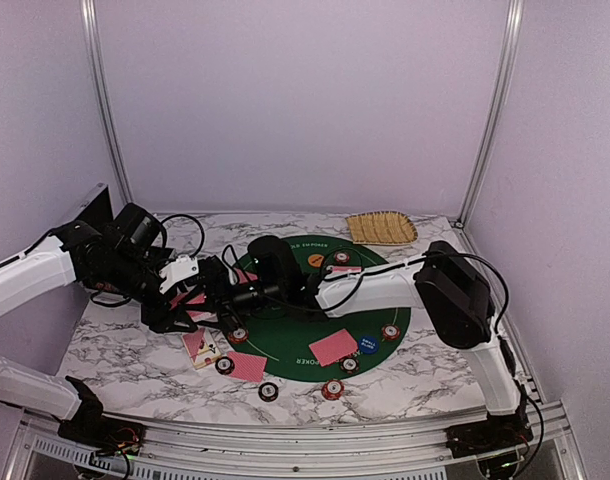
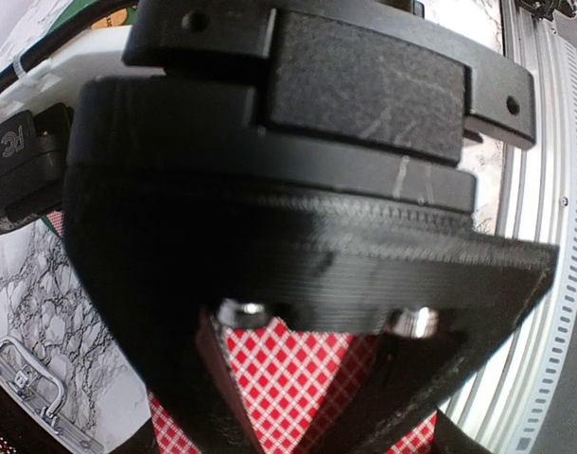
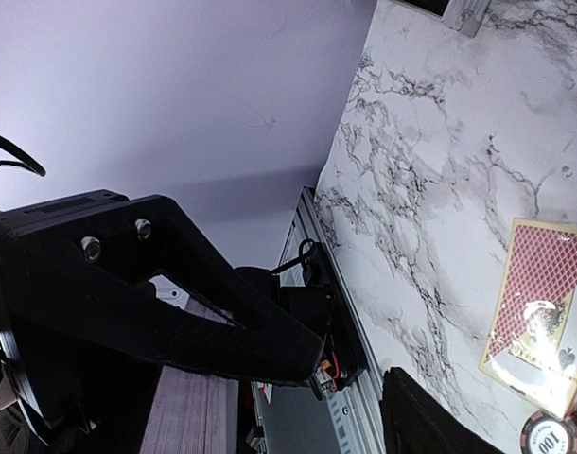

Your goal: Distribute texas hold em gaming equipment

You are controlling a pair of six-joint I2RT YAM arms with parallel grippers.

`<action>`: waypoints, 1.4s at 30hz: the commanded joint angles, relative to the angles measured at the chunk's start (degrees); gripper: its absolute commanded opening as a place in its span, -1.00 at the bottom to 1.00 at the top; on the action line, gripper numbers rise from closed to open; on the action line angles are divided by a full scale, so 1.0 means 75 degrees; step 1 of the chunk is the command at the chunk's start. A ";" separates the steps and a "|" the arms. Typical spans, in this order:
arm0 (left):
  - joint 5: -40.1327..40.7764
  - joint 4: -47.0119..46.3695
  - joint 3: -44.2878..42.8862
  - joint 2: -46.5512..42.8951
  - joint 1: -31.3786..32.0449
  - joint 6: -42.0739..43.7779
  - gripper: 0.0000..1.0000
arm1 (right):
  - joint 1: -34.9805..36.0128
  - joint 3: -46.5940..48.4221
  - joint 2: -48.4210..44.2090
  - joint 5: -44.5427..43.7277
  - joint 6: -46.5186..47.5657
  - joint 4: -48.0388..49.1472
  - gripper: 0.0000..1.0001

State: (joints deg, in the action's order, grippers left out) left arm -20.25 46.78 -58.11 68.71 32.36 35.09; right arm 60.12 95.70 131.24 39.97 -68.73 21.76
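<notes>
Tightly bunched, the left fingers [image 1: 207,290] and the right fingers [image 3: 175,293] meet at the left rim of the green felt mat [image 1: 285,352], nearly touching in the overhead view. Both pairs are apart, though dark housing crowds both wrist views.

The playing cards sit where the two pairs meet, over the mat's left rim. The left wrist view shows a patch of red-lattice card back [image 2: 298,388] between dark parts. The right wrist view shows a stack of cards [image 3: 189,416] edge-on under its upper finger.

With so little room, one pair could knock the other, or several cards could slide out together and scatter. The right arm [image 1: 375,290] reaches across well above the mat, clear of the poker chips.

Only a patch and some edges of the held cards show, so their long axis and heading cannot be read. Just off the mat's near-left rim a loose card [image 3: 544,303] lies flat on the tabletop [image 1: 125,350], its long axis slanted to that rim.
</notes>
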 commanded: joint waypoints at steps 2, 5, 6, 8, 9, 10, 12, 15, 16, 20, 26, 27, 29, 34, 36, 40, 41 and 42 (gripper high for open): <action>-0.0081 -0.0015 -0.0065 -0.0089 0.0033 0.0099 -1.00 | -0.0229 -0.0550 -0.0570 -0.0278 0.0340 -0.0663 0.33; -0.0084 -0.0016 -0.0046 -0.0082 0.0033 0.0098 -1.00 | -0.0308 -0.0875 -0.0789 -0.0272 0.0411 -0.0630 0.29; -0.0078 -0.0015 -0.0045 -0.0073 0.0033 0.0102 -1.00 | -0.0337 -0.0974 -0.0857 -0.0268 0.0410 -0.0596 0.27; -0.0044 -0.0015 -0.0045 -0.0065 0.0033 0.0095 -1.00 | -0.0384 -0.1179 -0.0978 -0.0266 0.0378 -0.0460 0.23; -0.0038 -0.0012 -0.0045 -0.0060 0.0033 0.0103 -1.00 | -0.0398 -0.1246 -0.1027 -0.0260 0.0349 -0.0405 0.21; -0.0027 -0.0005 -0.0035 -0.0066 0.0036 0.0102 -1.00 | -0.0398 -0.1303 -0.1077 -0.0255 0.0350 -0.0371 0.19; 0.0006 -0.0004 -0.0012 -0.0057 0.0033 0.0090 -1.00 | -0.0413 -0.1332 -0.1151 -0.0224 0.0363 -0.0337 0.15; 0.0096 -0.0004 0.0018 -0.0032 0.0033 0.0064 -1.00 | -0.0423 -0.1417 -0.1275 -0.0176 0.0359 -0.0245 0.05; 0.0129 -0.0004 0.0033 -0.0026 0.0033 0.0067 -1.00 | -0.0422 -0.1460 -0.1334 -0.0164 0.0346 -0.0217 0.02; 0.0238 -0.0015 0.0111 -0.0017 0.0034 0.0066 -1.00 | -0.0441 -0.1671 -0.1514 -0.0116 0.0164 0.0127 -0.18; 0.0367 -0.0015 0.0206 0.0003 0.0033 0.0056 -1.00 | -0.0434 -0.1860 -0.1677 -0.0021 -0.0031 0.0357 -0.55; 0.0383 -0.0015 0.0226 0.0003 0.0033 0.0051 -1.00 | -0.0442 -0.1886 -0.1713 -0.0011 -0.0061 0.0376 -0.64; 0.0441 -0.0026 0.0267 0.0021 0.0033 0.0043 -1.00 | -0.0452 -0.1924 -0.1772 0.0003 -0.0088 0.0402 -0.82; 0.0529 -0.0068 0.0367 0.0012 0.0033 0.0032 -1.00 | -0.0486 -0.2046 -0.1903 0.0047 -0.0169 0.0401 -1.00; 0.0558 -0.0077 0.0402 -0.0007 0.0033 0.0023 -1.00 | -0.0529 -0.2108 -0.1992 0.0081 -0.0138 0.0362 -1.00; 0.0590 -0.0086 0.0435 -0.0054 0.0021 0.0003 -1.00 | -0.0721 -0.2186 -0.2157 0.0154 0.0167 -0.0046 -1.00; 0.0601 -0.0086 0.0444 -0.0069 0.0021 -0.0002 -1.00 | -0.0795 -0.2223 -0.2229 0.0180 0.0262 -0.0170 -1.00; 0.0618 -0.0086 0.0452 -0.0086 0.0011 -0.0003 -1.00 | -0.0876 -0.2270 -0.2299 0.0206 0.0353 -0.0282 -1.00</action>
State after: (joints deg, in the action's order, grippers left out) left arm -15.81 46.78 -55.07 68.90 32.58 35.14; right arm 55.90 79.15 117.73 40.49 -68.86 22.96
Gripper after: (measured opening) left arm 0.657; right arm 0.006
